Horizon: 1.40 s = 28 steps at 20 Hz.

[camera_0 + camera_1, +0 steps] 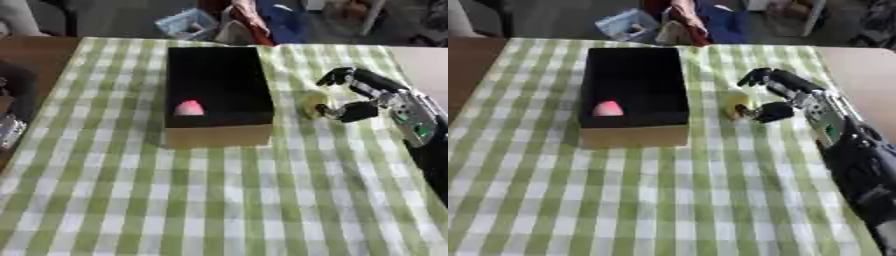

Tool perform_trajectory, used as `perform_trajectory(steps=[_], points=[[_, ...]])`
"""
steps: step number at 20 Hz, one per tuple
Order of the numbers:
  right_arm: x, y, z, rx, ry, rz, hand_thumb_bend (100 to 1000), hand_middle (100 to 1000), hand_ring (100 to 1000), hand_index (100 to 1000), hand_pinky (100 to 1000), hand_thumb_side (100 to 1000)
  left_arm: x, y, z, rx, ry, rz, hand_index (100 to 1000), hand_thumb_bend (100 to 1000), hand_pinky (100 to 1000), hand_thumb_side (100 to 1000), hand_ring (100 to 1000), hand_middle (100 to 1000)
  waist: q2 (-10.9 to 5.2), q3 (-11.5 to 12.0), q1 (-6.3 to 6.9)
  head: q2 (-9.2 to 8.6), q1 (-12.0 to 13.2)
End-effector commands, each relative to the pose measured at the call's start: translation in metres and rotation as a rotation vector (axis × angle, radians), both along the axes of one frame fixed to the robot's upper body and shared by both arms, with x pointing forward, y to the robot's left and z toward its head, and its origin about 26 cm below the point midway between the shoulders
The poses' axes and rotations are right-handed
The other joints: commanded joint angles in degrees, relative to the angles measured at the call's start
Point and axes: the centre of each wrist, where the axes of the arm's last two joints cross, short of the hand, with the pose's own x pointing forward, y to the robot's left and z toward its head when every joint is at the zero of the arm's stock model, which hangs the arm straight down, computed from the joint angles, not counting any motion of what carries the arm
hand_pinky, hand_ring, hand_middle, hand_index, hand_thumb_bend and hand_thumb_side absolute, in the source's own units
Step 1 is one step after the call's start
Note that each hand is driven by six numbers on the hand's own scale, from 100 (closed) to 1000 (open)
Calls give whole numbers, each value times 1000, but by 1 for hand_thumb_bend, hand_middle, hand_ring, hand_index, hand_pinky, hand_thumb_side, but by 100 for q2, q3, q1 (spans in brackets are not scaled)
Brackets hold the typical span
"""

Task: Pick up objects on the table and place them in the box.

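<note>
In the left eye view, a small yellowish round thing (pixel 311 104) is seen on the checked cloth (pixel 219 200), just at the fingertips of the right hand (pixel 378 97) and between that hand and the box (pixel 219 95). It is judged to be light and fairly stiff, perhaps smooth enough to roll or slip, so it would best be taken across its rounded sides, thumb on one side and fingers on the other. A pink thing (pixel 189 108) is seen already inside the box, well to the far side of the yellow thing from the hand. In the right eye view, the hand (pixel 794 95) is shown partly open, fingers arched above the yellow thing (pixel 735 105) and thumb curled low beside it; contact seems made at the thumb, but a closed hold is not shown. The left hand is partly seen at the left edge of the left eye view.
</note>
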Motion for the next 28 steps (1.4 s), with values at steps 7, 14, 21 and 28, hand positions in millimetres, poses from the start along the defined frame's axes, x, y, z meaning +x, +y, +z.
perform_trajectory(steps=[7,14,21,28], points=[[-1,-15,11,-46,-15,-31,263,757,776,743,810,476,-1,3,5,23,-13,7,724,191,598,388,518,541,-70,-20,24,18,2],[0,-12,8,-36,-46,-51,201,709,717,611,781,353,0,3,4,23,-10,3,727,170,602,394,521,543,-65,-15,14,-8,6],[0,-12,11,-13,-121,-75,113,649,661,469,759,154,0,3,4,23,-8,-1,728,150,604,398,522,545,-68,-6,4,0,12],[2,-8,42,42,-235,-28,100,631,650,438,758,100,0,5,3,26,-2,-2,729,138,606,403,523,545,-82,-32,-31,15,10]])
